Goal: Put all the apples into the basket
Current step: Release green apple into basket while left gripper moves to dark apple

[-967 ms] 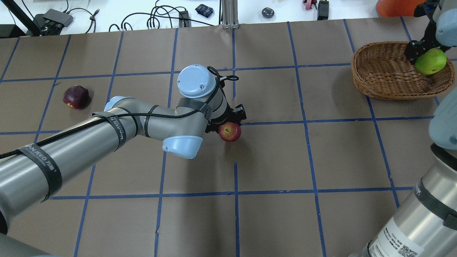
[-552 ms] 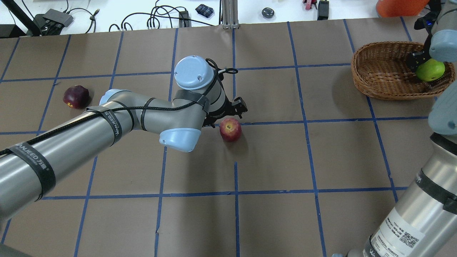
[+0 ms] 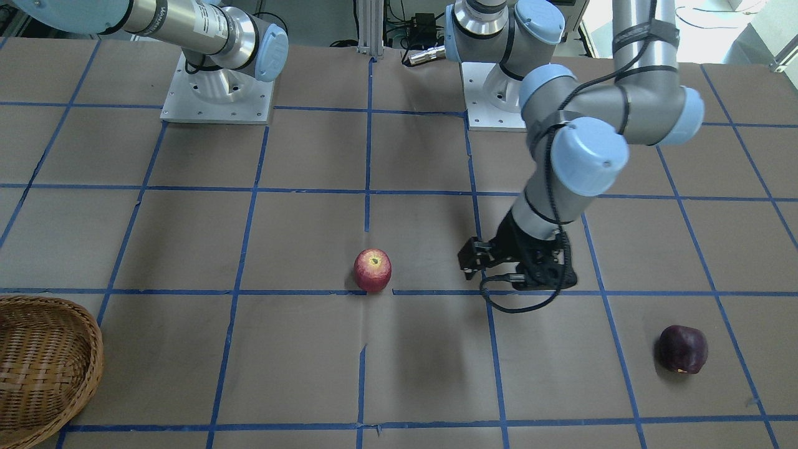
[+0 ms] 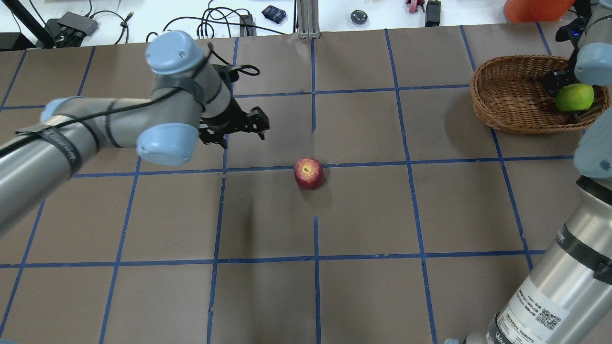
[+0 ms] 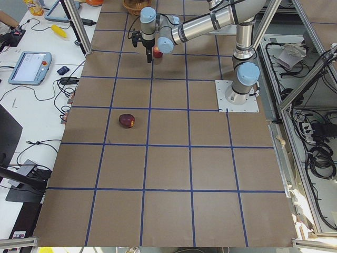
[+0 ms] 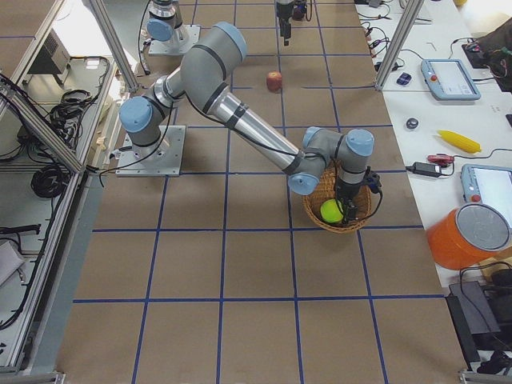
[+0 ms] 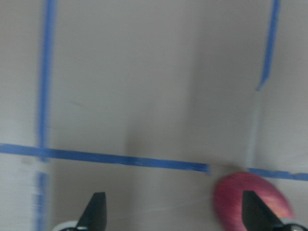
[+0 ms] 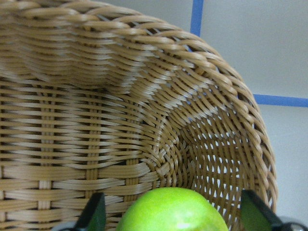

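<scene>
The red apple stands alone on the brown table near its middle and shows in the left wrist view at lower right. My left gripper is open and empty, up and to the left of it. The maroon apple lies far out on my left side; my left arm hides it in the overhead view. The green apple sits inside the wicker basket at the far right. My right gripper hangs over it, open, fingers on either side of the green apple.
Cables, a small dark pouch and other small items lie on the white bench beyond the table's far edge. An orange object stands behind the basket. Blue tape lines grid the table.
My left gripper has left the red apple on the table and swung away to the left and back. My right gripper has lowered the green apple into the basket.
</scene>
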### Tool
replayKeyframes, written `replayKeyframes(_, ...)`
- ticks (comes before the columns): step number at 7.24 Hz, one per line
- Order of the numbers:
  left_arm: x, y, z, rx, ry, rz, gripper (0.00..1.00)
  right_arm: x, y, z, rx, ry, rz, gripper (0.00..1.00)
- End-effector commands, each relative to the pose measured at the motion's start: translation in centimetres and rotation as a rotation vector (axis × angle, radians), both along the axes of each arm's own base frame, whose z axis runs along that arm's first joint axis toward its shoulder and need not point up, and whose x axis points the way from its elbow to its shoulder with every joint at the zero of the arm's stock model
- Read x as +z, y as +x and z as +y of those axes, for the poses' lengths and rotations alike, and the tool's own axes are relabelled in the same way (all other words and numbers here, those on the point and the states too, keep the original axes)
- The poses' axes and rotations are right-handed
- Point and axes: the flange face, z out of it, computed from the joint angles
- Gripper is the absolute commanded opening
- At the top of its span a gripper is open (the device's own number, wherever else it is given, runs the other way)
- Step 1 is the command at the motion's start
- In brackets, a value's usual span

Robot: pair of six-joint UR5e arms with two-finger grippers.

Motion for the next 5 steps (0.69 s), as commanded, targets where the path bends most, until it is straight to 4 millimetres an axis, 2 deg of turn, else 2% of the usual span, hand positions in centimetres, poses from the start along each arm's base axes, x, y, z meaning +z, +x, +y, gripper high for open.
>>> replayKeyframes(1,1.3,11.0,-2.7,-0.214,-0.003,-0.143,1.0,7.1,6.0,0.9,0.059,0.024,-0.031,1.0)
replayKeyframes(2,1.4,13.4,-4.1,-0.278,0.013,-0.195,1.0,11.1,12.2,2.0,0.093,0.069,-0.057,1.0)
replayKeyframes(3,0.6,15.8,-5.9,-0.286,0.035,-0.223,1.0,13.9,20.2,3.4,0.077,0.101,-0.085,1.0)
replayKeyframes(4,-0.6,18.8,-7.3,-0.316,0.061,-0.23,1.0,15.6,29.3,4.9,0.049,0.106,-0.187,1.0)
replayKeyframes(5,-2.0,24.0,-7.7,-0.335,0.076,-0.215,1.0,15.7,38.1,6.3,-0.026,0.097,-0.288,1.0)
